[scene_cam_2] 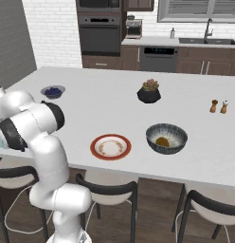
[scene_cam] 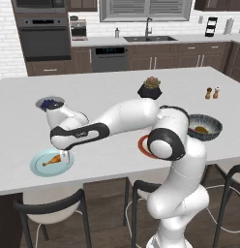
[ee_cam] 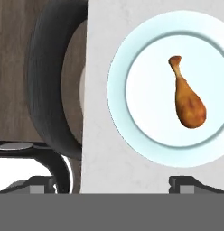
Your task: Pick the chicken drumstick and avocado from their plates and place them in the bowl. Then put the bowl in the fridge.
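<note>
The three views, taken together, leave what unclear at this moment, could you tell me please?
- Avocado: something dark lies in the bowl; too small to identify in either base view.
- Orange-rimmed plate: mostly behind the arm in the left base view.
- Tool: hangs at the light blue plate by the drumstick; whether it touches is unclear.

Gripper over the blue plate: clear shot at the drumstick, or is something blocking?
Probably yes. The gripper hangs open above the light blue plate, and the chicken drumstick lies alone there with nothing over it. It sits off to one side of the fingers in the hand view, so a small shift is likely needed first.
</note>
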